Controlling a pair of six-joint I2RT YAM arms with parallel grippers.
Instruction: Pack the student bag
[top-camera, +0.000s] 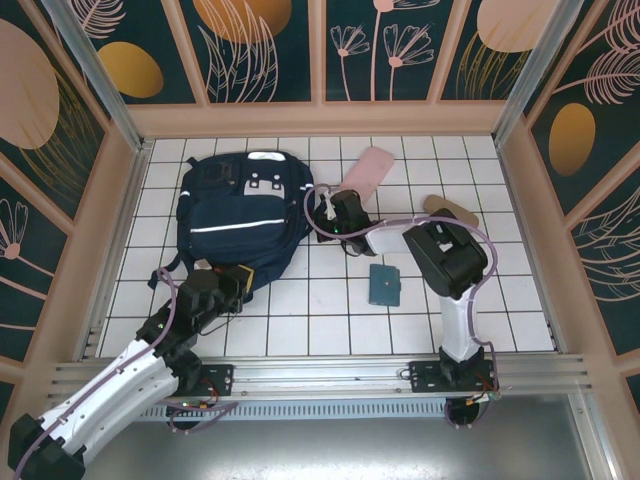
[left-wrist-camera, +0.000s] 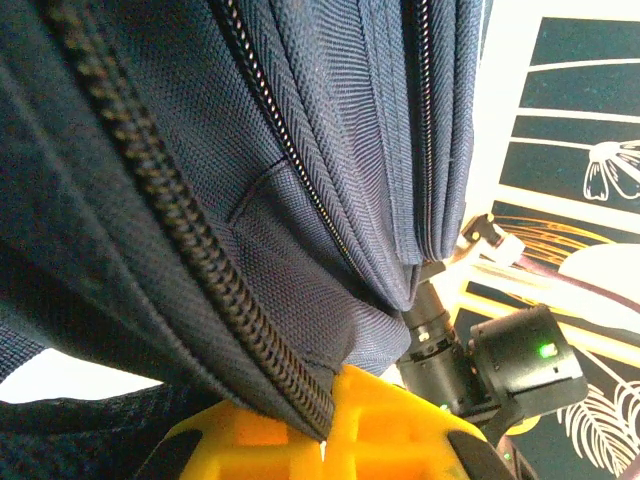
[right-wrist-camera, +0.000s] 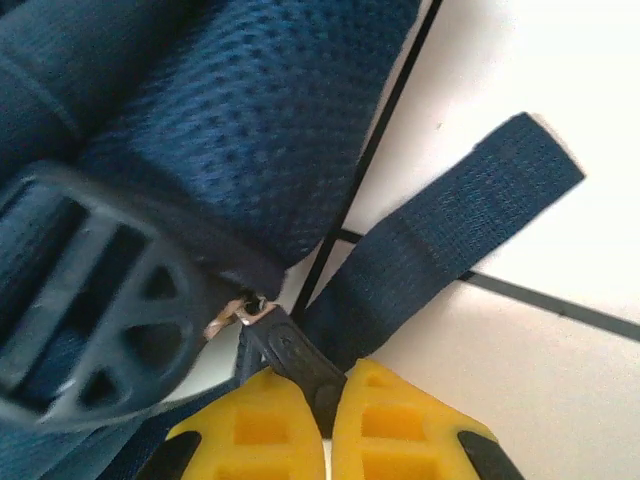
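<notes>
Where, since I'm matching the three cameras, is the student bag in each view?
Top external: student bag upper left of centre.
Left wrist: student bag close up, top and left.
Right wrist: student bag upper left.
Shared landmark: white tiled table, top external and right wrist.

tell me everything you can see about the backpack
The backpack is large, navy woven fabric with a thin white stripe, pale buckle patches, dark zips and straps. It lies flat on the tiled table, left of centre, top toward the back wall. The left jaws are shut on its near edge by a zip; the right jaws pinch a dark pull tab at its right side.
</notes>
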